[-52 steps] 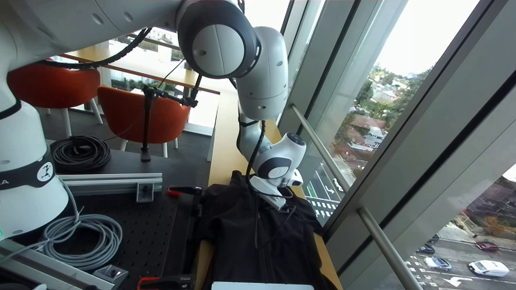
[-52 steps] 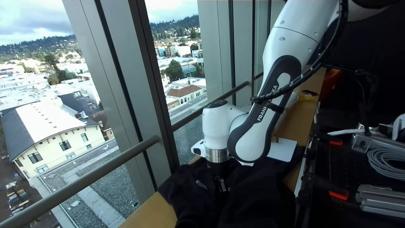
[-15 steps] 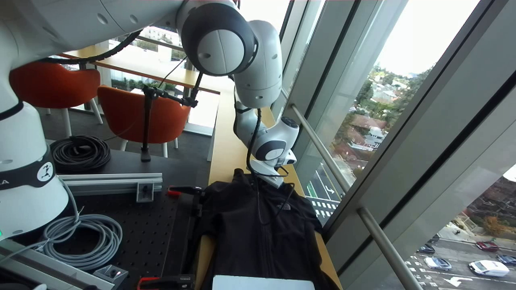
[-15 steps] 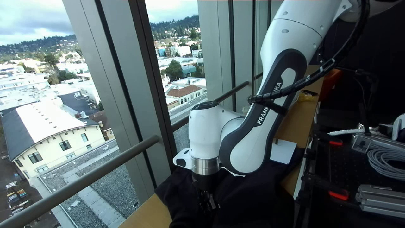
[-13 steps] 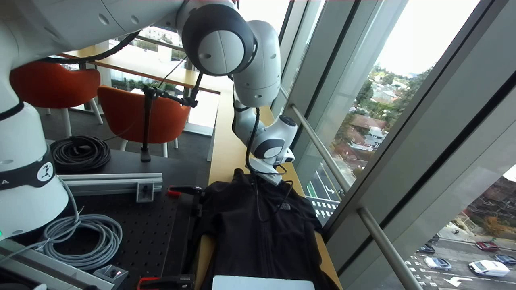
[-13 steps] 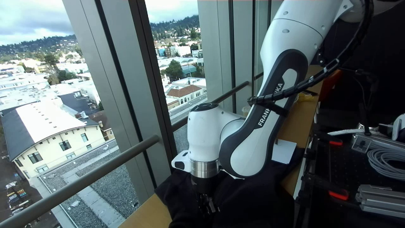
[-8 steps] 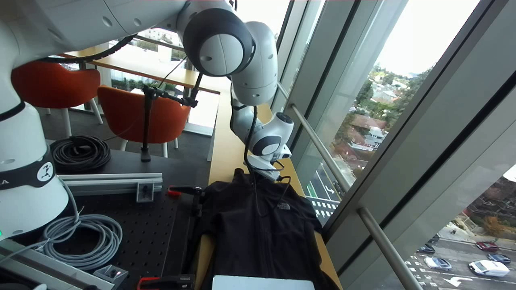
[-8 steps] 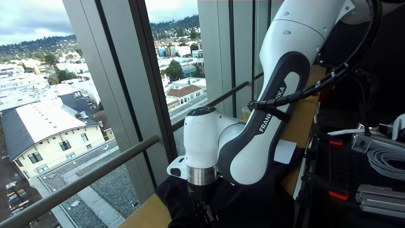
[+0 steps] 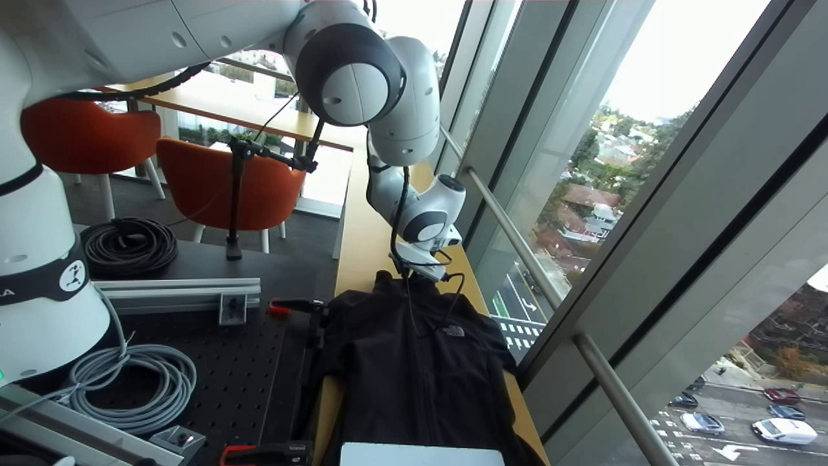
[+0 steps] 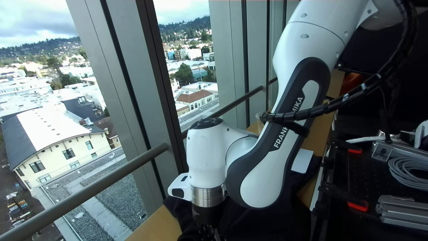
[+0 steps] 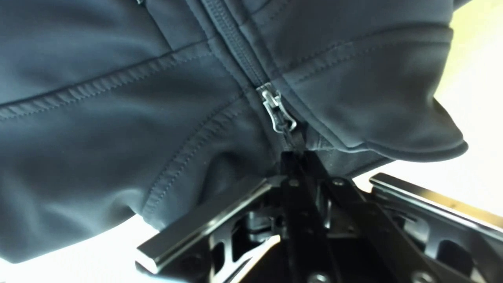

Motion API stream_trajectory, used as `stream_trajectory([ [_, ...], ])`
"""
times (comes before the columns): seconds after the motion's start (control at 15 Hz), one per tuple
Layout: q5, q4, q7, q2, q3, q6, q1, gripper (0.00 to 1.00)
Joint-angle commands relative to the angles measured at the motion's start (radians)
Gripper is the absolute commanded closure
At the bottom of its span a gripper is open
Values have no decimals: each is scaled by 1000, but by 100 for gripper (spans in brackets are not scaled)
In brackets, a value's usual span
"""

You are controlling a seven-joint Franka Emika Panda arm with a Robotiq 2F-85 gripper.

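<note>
And here is the black two-fingered gripper (image 11: 299, 154), its jaws all but pressed together, with a short dark fabric cord (image 11: 289, 136) nipped between the tips! The cord leads straight to the silver metal zip slider (image 11: 276, 105), sitting on the stitched front zip (image 11: 235, 40) of a black soft-fabric jacket (image 9: 446, 382), close to the neck. The jacket lies spread face up along the pale wooden counter (image 9: 361, 249), and in an exterior view the white jointed robot arm (image 9: 404, 110) bends over its far, collar end. A small white logo (image 9: 453, 331) shows right of the zip (a tidy chest badge), and a flat white panel (image 9: 420, 455) covers the near end. Over to the left, a coiled grey cable (image 9: 178, 388) rests near; an orange shell chair (image 9: 226, 184) stands far behind.
</note>
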Motion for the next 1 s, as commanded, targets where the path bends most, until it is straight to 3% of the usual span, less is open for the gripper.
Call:
stream_trajectory([
  [0.0, -16, 64, -14, 20, 27, -48, 24, 98],
  [0.8, -24, 131, -39, 60, 24, -96, 70, 98],
  [0.87, -24, 128, -37, 60, 24, -94, 69, 68],
  [0.93, -23, 126, -36, 61, 25, -92, 67, 67],
])
